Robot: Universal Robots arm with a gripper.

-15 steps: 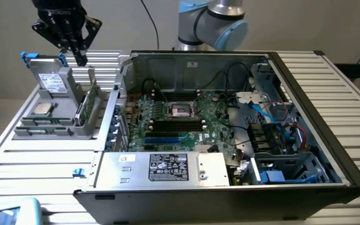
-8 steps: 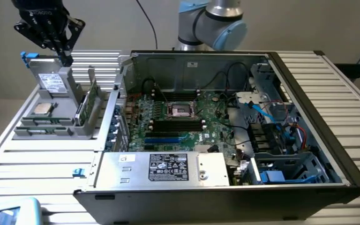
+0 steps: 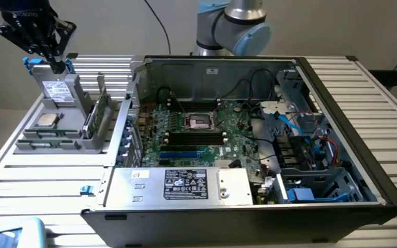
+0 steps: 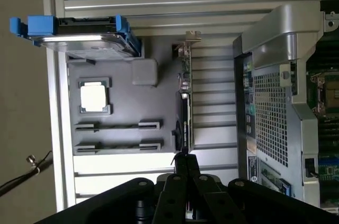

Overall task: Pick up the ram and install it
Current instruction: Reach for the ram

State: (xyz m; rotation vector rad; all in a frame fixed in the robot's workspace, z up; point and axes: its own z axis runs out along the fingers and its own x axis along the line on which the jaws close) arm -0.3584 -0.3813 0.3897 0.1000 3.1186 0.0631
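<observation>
My gripper [image 3: 60,65] hangs shut and holds nothing at the exterior view's far left, above the back of a grey parts holder [image 3: 105,135]. In the wrist view its closed fingertips [image 4: 185,161] sit over the end of the tall green card [image 4: 185,102]. The ram [image 3: 47,135], a thin green stick, lies in a slot at the holder's front, below the gripper and apart from it. From the wrist it appears edge-on as a dark strip [image 4: 117,126], with a second such strip [image 4: 117,148] beside it.
The holder also carries a blue-framed hard drive [image 3: 57,90], a square silver processor [image 3: 47,120] and the upright green card [image 3: 95,116]. To the exterior view's right stands the open computer case [image 3: 343,134] with its motherboard [image 3: 198,139]; black memory slots [image 3: 195,137] lie near its middle.
</observation>
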